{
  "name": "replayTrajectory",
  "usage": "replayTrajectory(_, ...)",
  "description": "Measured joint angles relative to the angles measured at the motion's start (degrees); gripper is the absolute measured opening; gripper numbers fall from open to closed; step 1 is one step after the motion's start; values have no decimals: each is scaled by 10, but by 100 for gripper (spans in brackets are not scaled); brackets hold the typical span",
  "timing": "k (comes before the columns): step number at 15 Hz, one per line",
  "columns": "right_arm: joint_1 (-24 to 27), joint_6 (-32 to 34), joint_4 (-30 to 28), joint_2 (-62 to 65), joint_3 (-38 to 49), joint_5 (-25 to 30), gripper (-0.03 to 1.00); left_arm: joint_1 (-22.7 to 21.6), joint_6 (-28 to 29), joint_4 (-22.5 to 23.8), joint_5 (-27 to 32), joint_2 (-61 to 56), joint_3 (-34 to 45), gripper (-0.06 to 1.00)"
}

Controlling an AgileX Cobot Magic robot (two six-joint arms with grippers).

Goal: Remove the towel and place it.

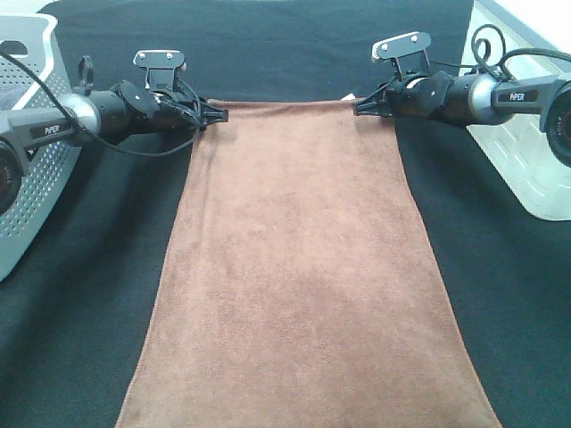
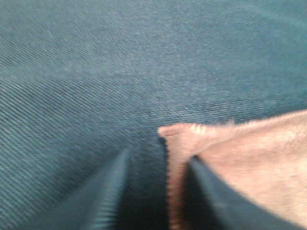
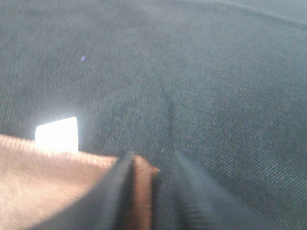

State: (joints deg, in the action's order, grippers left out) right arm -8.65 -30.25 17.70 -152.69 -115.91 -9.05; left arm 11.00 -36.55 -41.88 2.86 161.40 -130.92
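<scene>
From above, the towel [image 1: 303, 267] lies flat along the black-clothed counter [image 1: 500, 294], an arm at each far corner; judging by this, it is being set down, and next the arms must back away. White baskets [image 1: 27, 134] flank it. Left wrist: the left gripper [image 2: 158, 191] jaws stand parted astride the corner, gripping nothing. Right wrist: the right gripper [image 3: 153, 191] likewise, a white tag [image 3: 57, 134] beside.

Matt plush towel [image 1: 303, 267], woven tablecloth [image 1: 500, 294]
</scene>
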Motion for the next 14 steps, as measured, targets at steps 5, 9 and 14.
replayTrajectory(5, 2, 0, -2, 0, 0, 2, 51, -1, 0, 10, -2, 0, 0, 62)
replayTrajectory(9, 3, 0, -2, 10, -1, 65, 58, -12, -1, 24, 11, -3, -1, 87)
replayTrajectory(14, 3, 0, 10, 55, -1, 85, 58, -32, 2, 40, 93, -45, -1, 88)
